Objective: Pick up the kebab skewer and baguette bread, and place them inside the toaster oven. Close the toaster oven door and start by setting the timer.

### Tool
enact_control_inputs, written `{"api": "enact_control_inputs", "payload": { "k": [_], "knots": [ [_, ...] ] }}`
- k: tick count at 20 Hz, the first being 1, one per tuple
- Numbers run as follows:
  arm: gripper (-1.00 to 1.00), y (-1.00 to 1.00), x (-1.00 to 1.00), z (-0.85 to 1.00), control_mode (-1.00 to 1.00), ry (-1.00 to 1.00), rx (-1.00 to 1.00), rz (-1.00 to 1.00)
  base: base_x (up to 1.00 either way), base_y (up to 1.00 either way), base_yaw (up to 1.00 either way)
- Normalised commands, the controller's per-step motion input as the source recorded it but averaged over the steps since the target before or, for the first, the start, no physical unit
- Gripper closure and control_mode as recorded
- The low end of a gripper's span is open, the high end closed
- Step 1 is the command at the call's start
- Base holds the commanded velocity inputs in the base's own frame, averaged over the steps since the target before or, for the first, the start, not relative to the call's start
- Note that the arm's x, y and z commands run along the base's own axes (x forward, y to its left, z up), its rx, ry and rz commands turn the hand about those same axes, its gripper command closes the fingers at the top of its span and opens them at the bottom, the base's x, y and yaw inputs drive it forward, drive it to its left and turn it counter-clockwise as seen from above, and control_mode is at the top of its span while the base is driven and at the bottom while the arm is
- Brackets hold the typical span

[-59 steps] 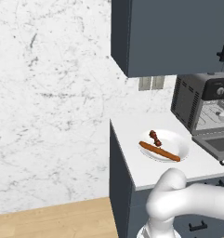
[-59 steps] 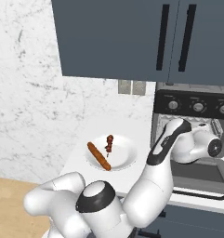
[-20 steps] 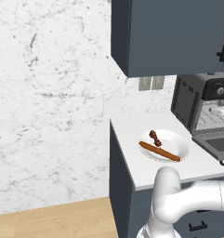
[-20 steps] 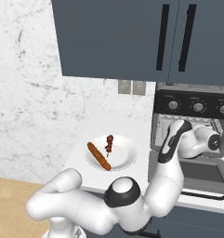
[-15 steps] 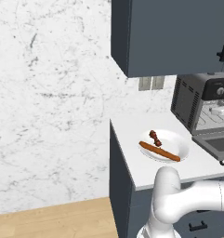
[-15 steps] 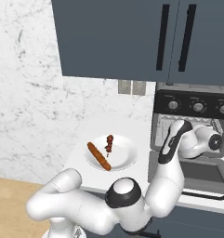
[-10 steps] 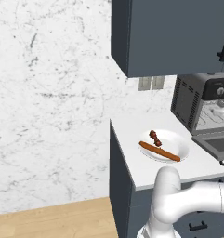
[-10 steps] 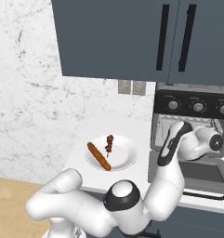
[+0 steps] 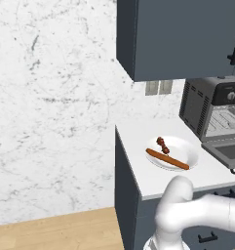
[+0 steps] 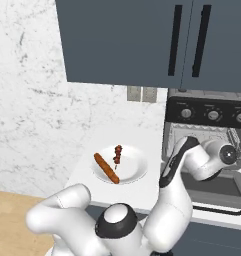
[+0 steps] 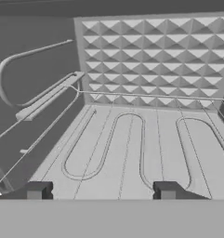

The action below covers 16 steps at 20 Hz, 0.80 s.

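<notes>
The kebab skewer (image 10: 117,153) and baguette bread (image 10: 106,168) lie on the white plate (image 10: 137,172), unmoved. The toaster oven door (image 10: 214,192) hangs open, and the gripper (image 11: 102,190), jaws spread and empty, faces the bare oven cavity; loading, closing and timing remain.

Nothing here can be read: the toaster oven (image 10: 207,145) has three round knobs on its black panel, but any markings around them are too small to make out.

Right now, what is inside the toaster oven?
Inside the toaster oven the hand view shows a wire rack above a looping heating element, with no food on it. The kebab skewer and baguette bread lie on the plate.
</notes>
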Motion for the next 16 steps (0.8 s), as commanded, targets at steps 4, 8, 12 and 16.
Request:
{"api": "enact_control_inputs", "payload": {
  "k": [4,8,12,16],
  "knots": [
    [-1.0,-0.05,-0.76,-0.7,-1.0,0.18,-0.11,-0.11,0.0,0.0,0.0],
    [-1.0,-0.15,-0.75,-0.65,-1.0,0.22,-0.12,-0.09,0.0,0.0,0.0],
    [-1.0,-0.19,-0.72,-0.52,-1.0,0.35,-0.13,-0.06,0.0,0.0,0.0],
    [-1.0,-0.38,-0.52,-0.12,-1.0,0.34,-0.11,0.0,0.0,0.0,0.0]
  ]
}}
